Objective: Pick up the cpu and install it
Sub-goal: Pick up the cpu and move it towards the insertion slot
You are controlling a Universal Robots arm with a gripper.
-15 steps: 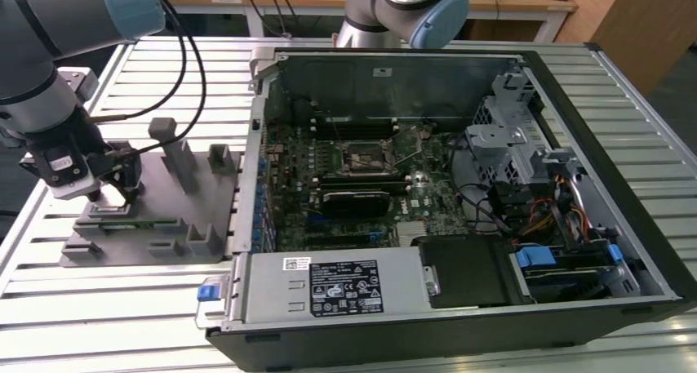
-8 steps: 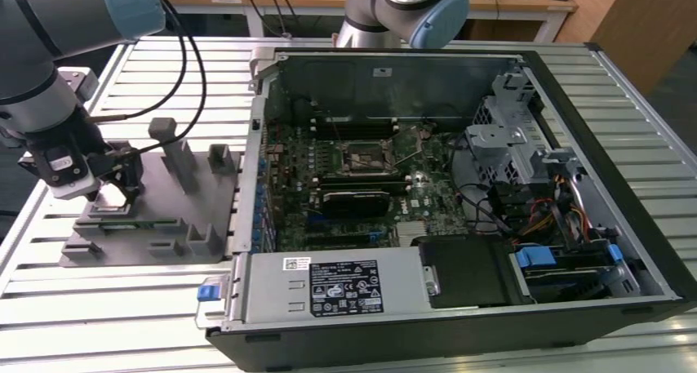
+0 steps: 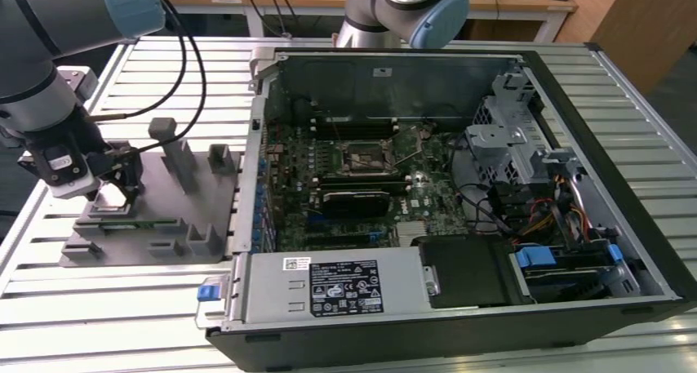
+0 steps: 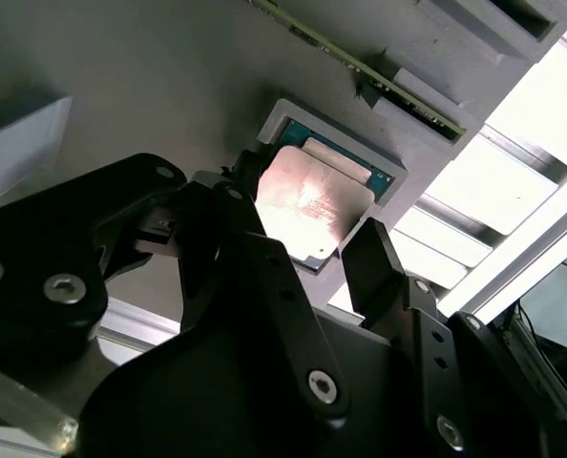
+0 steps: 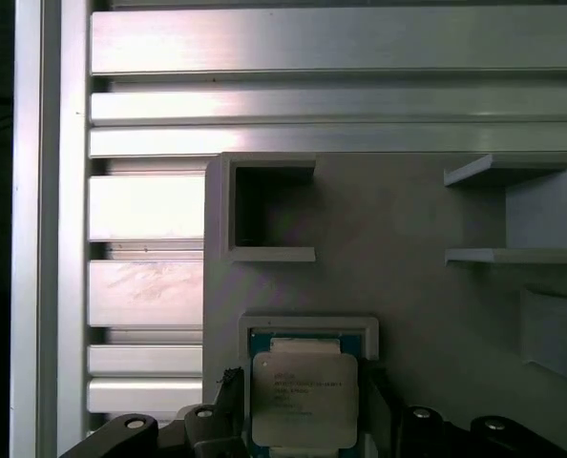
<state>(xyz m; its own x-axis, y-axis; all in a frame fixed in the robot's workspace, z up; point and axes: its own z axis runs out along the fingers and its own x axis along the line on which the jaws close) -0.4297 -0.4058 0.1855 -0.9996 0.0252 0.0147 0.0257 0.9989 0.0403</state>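
The cpu (image 5: 304,399), a flat silvery square with a thin rim, lies in a shallow pocket of the grey plastic tray (image 5: 417,296). In the second wrist view the cpu (image 4: 312,205) shines between two black fingers (image 4: 374,262). My gripper (image 4: 307,212) is open, one finger on each side of the chip and just outside the pocket's rim. In the exterior view the gripper (image 3: 114,189) hangs low over the tray (image 3: 153,238) at the exterior view's left. The dark socket (image 3: 360,154) sits on the motherboard inside the open computer case.
Upright posts (image 3: 175,157) rise from the tray close to the gripper. The open computer case (image 3: 458,226) lies on the slatted aluminium table (image 3: 98,308), with drive cages and cables at the exterior view's right. A second arm's base (image 3: 397,10) stands behind the case.
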